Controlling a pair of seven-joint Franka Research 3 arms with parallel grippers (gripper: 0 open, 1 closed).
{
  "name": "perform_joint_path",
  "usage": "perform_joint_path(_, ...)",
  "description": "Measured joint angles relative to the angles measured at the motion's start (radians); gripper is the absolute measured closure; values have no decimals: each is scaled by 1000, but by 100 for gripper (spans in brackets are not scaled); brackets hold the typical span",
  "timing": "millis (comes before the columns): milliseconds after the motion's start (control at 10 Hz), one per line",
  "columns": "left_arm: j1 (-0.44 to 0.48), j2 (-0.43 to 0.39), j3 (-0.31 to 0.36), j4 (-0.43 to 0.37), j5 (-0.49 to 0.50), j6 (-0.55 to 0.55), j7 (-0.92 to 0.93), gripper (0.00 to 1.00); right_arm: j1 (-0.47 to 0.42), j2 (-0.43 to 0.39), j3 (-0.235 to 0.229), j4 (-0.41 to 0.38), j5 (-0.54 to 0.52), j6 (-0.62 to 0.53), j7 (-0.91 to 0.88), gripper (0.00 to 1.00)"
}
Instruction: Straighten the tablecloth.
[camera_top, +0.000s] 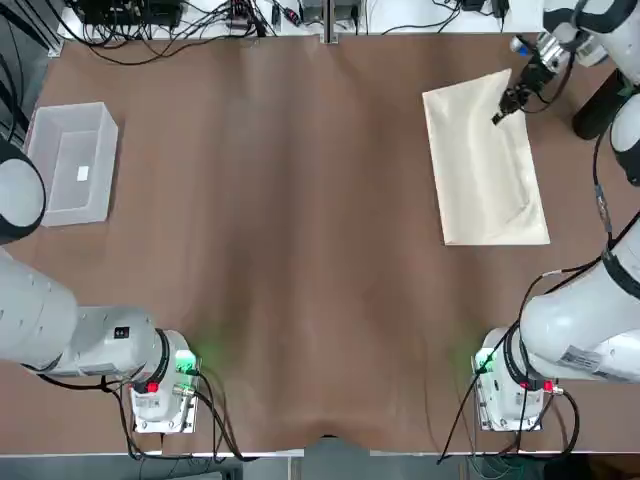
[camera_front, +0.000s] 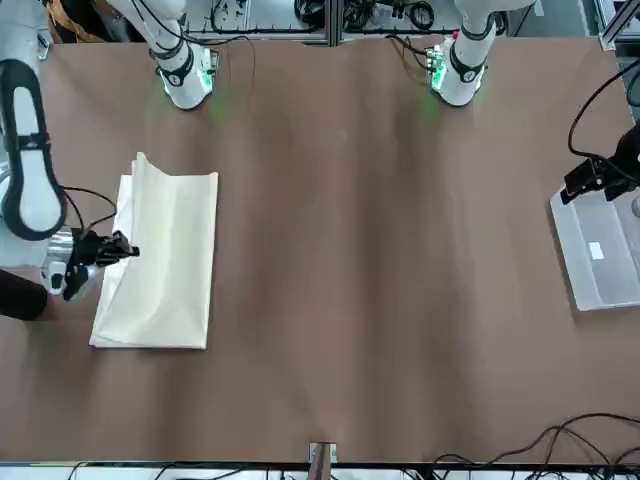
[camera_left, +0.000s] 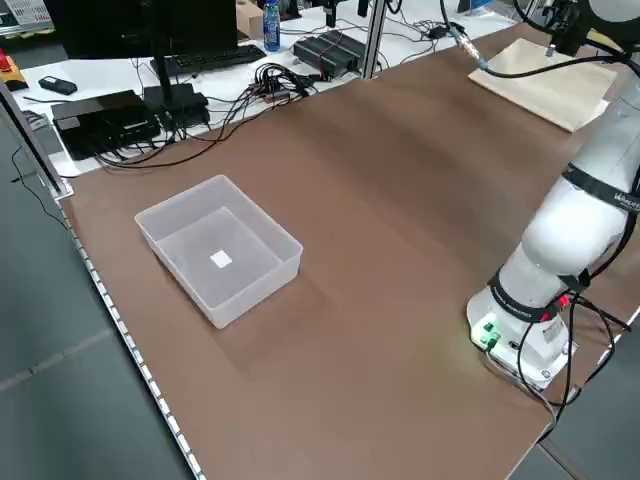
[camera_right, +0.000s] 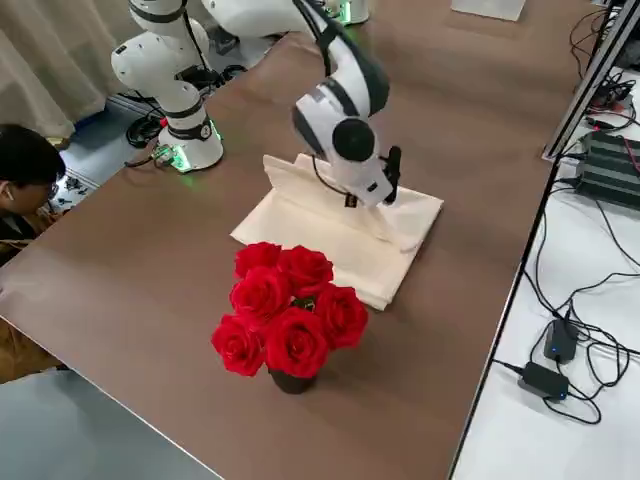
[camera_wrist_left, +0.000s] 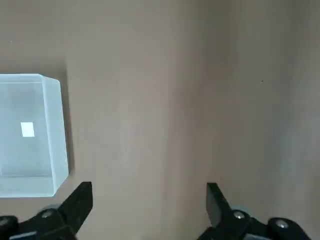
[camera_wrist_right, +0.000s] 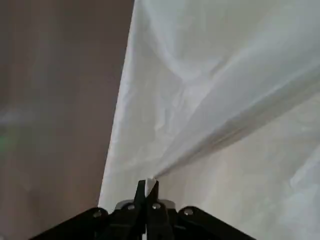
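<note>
— What does the overhead camera give you?

— The tablecloth (camera_top: 487, 160), a thin cream rectangle folded small, lies on the brown table covering (camera_top: 290, 220) at the far right. My right gripper (camera_top: 508, 103) is at its far edge, where a soft ridge rises in the fabric. My left gripper is parked off at the left edge, near a clear plastic bin (camera_top: 70, 163) with rounded corners.

— And from across the table?

— The cloth (camera_front: 165, 260) sits on my right side, creased, one corner peaked up. My right gripper (camera_front: 122, 249) meets its outer edge.

— The side cameras?

— From my left, the boxy translucent bin (camera_left: 220, 250) with a small white label inside; the cloth (camera_left: 550, 80) is far across. From my right, my arm bends over the cloth (camera_right: 345, 230), a fold lifted under my fingers, and a bunch of red roses (camera_right: 285, 310) stands near it.

— Your wrists?

— Left: my left gripper (camera_wrist_left: 149, 200) with its dark fingers spread wide over bare brown covering, holding nothing. Right: my right gripper (camera_wrist_right: 147, 189) with its fingers pressed together, pinching a taut pleat of the matte, wrinkled cloth (camera_wrist_right: 225, 100).
</note>
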Motion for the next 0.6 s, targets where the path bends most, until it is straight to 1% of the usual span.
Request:
perform_joint_path(400, 0, 0, 0, 0, 0, 0, 0, 0, 174, -44, 2, 0, 42, 3, 118, 98)
perform_joint_path(600, 0, 0, 0, 0, 0, 0, 0, 0, 295, -73, 3, 0, 51, 31, 255, 98)
